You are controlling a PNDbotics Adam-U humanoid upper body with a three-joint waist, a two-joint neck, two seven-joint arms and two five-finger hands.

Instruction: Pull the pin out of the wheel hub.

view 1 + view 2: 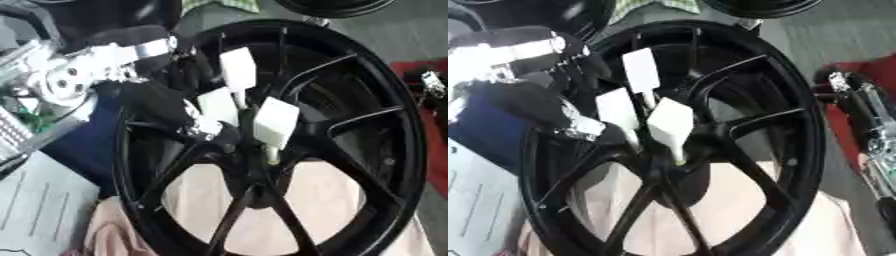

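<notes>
The black wheel hub (385, 135) lies tilted across the middle of the scene, spokes meeting at its centre. The left hand (232, 107) reaches in from above and to the left of that centre, its black-gloved fingers (276, 122) curled down toward the spoke junction. A small pale stub, probably the pin (273, 156), shows just below the lowest white block, right at the centre; whether the fingers actually pinch it cannot be told.

The risk, as I judge it, is the fingers slipping off the white block, or a sideways pull jamming the pin in its hole. The spokes crowd the fingers closely and leave little room to adjust.

Under the hub lies a pale cloth (254, 220); left of the hub sits a white sheet (39, 205). Right of the hub, over a red surface (843, 125), the right hand shows.
</notes>
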